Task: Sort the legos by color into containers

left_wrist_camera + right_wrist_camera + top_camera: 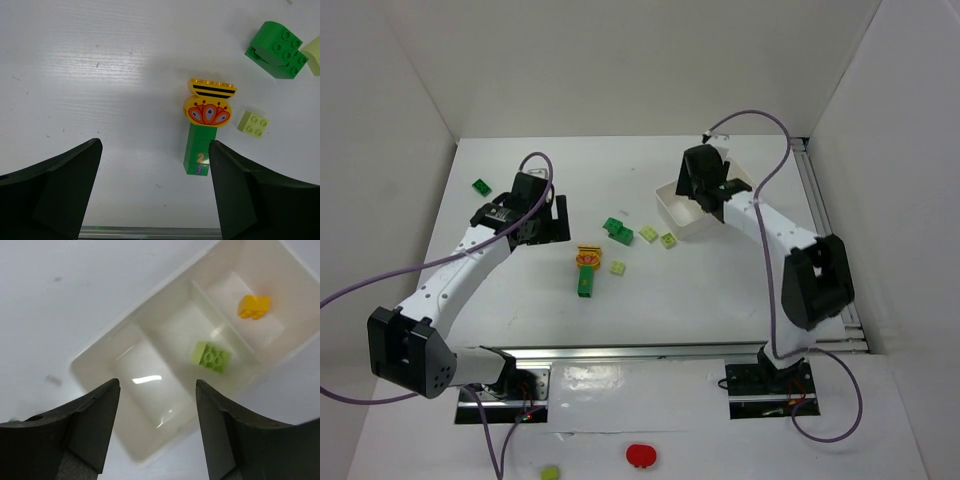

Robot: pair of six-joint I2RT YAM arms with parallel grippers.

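The white tray (680,218) is set at the far right of the table (720,300) and is divided into three compartments in a row. In the right wrist view, a lime brick (211,356) is seen in the tray's middle compartment and an orange brick (254,306) in the end compartment beyond it. The right gripper (157,390) is positioned directly above the tray, with its fingers spread apart and no brick pinched between them.

Just left of the tray a pale lime plate (668,240) is laid, and beside that a green curved brick (276,49). Farther left of the tray a small stack is laid on its side. It is made up of a yellow brick (212,88) printed with black stripes, a yellow-red brick (207,112) printed with a red flower pattern, and a green brick (197,157) on which the numerals "2" and "3" can be read. A small lime square (253,124) is seen near the stack, on its tray side. No brand name can be made out.

The left gripper (155,145) is positioned well left of the tray, above the table near the stack, its fingers spread wide around nothing.
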